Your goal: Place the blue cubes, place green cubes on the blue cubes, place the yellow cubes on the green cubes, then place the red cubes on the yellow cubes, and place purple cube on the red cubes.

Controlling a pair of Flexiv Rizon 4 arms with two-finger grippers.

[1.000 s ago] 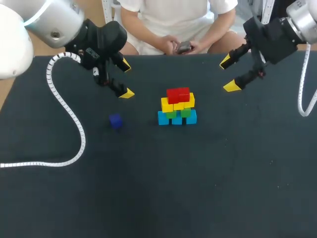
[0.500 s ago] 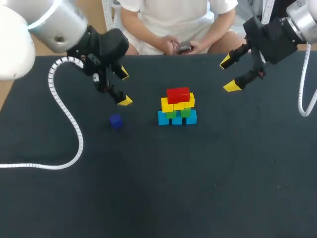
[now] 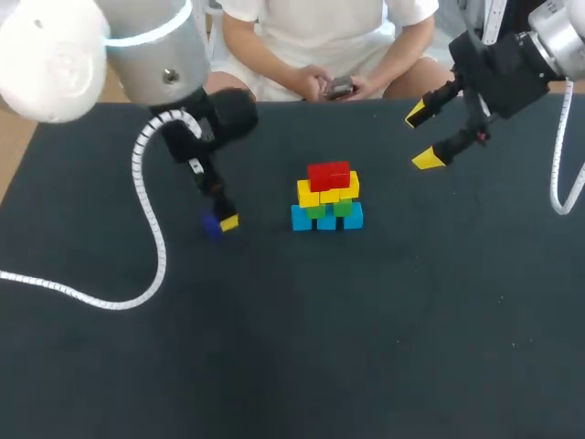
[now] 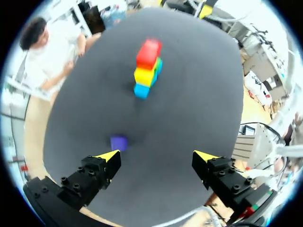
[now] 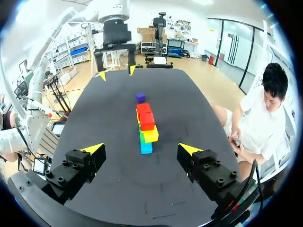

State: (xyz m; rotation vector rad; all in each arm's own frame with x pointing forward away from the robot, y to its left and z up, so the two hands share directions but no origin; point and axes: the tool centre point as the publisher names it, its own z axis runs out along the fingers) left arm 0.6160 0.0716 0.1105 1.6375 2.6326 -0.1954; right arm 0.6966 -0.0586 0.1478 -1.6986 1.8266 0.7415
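— What is carried by the dark desk (image 3: 384, 347)?
— Blue cubes (image 3: 302, 219) are set in a short row near its middle. A purple cube (image 3: 211, 226) is seen alone on the surface, to the left of them and apart.
— Anything else laid on it?
— A white ribbed cable (image 3: 91, 297) is draped across the left side.

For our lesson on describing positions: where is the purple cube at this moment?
In the head view the purple cube lies alone on the table, left of the cube stack, with the open left gripper right beside it.
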